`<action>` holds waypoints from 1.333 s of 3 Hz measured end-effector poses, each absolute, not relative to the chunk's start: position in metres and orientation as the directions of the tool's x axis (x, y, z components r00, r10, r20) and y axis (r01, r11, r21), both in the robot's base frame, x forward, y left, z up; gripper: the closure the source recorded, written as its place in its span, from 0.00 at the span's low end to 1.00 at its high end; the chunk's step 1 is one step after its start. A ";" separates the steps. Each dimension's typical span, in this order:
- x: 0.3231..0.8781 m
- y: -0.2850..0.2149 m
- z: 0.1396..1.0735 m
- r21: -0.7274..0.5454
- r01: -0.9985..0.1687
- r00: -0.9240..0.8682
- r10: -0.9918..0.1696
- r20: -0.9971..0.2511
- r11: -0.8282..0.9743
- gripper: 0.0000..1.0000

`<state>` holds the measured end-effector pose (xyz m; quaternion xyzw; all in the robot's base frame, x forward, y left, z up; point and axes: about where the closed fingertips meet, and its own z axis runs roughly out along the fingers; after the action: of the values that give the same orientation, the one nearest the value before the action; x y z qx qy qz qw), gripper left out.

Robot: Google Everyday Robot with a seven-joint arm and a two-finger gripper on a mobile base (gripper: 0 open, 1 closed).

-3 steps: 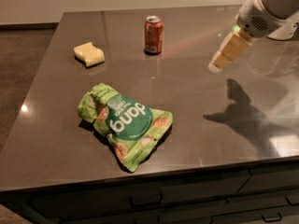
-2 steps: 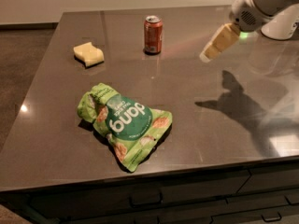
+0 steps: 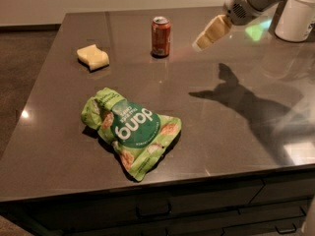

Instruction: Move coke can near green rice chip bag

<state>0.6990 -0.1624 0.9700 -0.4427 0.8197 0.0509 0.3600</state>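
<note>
The coke can [image 3: 161,36], red-orange with a silver top, stands upright at the far middle of the dark table [image 3: 231,132]. The green rice chip bag [image 3: 132,130] lies flat near the table's front left, its dark round "dang" label facing up. My gripper [image 3: 203,43] hangs above the table to the right of the can, higher than the can's top and apart from it. It holds nothing that I can see.
A pale yellow sponge [image 3: 93,57] lies at the far left of the table. A white cylinder [image 3: 297,17] stands at the far right corner. Drawers [image 3: 162,210] run below the table's front edge.
My gripper has moved to the left, toward the can. The can, the bag and the sponge have not moved.
</note>
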 end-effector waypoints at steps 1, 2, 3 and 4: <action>0.719 -0.141 0.970 -0.212 -0.774 -0.334 -0.669 -0.664 0.597 0.00; 0.734 -0.120 0.969 -0.190 -0.788 -0.323 -0.655 -0.683 0.586 0.00; 0.749 -0.098 0.964 -0.171 -0.793 -0.321 -0.640 -0.698 0.584 0.00; 0.771 -0.088 0.957 -0.148 -0.761 -0.366 -0.606 -0.706 0.632 0.00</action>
<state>0.7710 -0.0882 0.9571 -0.4168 0.8200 0.1023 0.3786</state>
